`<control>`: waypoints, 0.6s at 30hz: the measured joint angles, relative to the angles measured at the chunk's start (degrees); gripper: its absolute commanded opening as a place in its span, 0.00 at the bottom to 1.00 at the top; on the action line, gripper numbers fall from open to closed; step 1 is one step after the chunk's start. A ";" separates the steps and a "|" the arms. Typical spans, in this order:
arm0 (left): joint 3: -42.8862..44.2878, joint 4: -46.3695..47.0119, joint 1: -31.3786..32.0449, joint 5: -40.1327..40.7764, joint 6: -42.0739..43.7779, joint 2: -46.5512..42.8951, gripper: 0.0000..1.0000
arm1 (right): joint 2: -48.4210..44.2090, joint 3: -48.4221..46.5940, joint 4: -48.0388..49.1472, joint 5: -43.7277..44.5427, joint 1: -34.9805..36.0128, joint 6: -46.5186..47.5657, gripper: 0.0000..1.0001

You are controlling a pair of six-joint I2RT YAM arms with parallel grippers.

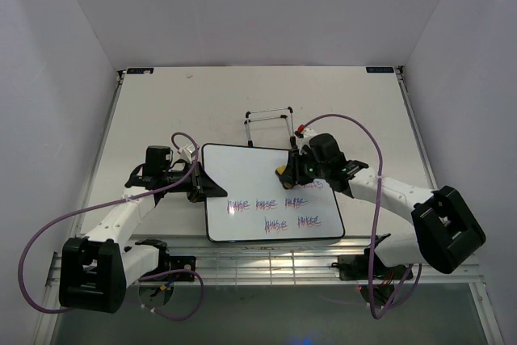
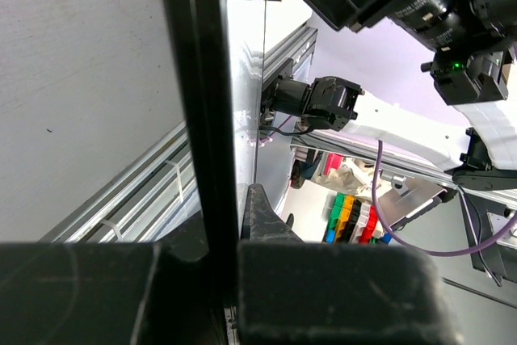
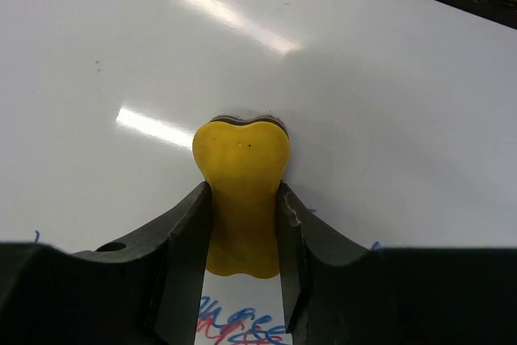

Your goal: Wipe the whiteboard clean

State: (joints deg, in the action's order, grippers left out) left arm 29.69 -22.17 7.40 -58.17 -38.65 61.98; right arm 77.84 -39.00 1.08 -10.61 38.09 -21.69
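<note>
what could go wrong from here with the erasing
The right gripper pinches the yellow eraser only at its narrow waist, so pressing on the whiteboard could twist it loose. The left gripper clamps just the board's left edge; a hard wipe might pivot the board. Both rows of scribbles lie nearer the arms, so a short stroke could miss them.

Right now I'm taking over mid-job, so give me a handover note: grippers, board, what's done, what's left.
Left gripper: shut on the left edge of the whiteboard.
Right gripper: shut on the yellow eraser, its tip against the board's upper right.
Done: upper half looks clean except at the right.
Left: two rows of red-blue scribbles across the lower half, plus one scribble above them at the right.
</note>
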 measured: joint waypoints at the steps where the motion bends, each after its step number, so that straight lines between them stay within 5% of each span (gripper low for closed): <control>1: 0.00 0.02 0.00 -0.04 -0.04 -0.04 0.00 | -0.35 0.48 -0.33 0.02 -0.87 0.04 0.09; 8: 0.00 0.13 -0.02 -0.37 -0.17 -0.20 0.00 | 0.87 -4.37 -6.27 1.40 0.87 1.14 0.09; 18: 0.02 0.07 -0.07 -0.42 -0.22 -0.33 0.00 | 11.67 -23.32 -10.99 -1.64 15.58 0.66 0.08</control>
State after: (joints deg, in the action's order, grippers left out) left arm 29.71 -22.11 7.33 -58.59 -38.87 61.65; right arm 89.52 -62.33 -9.91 -12.25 53.67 -21.04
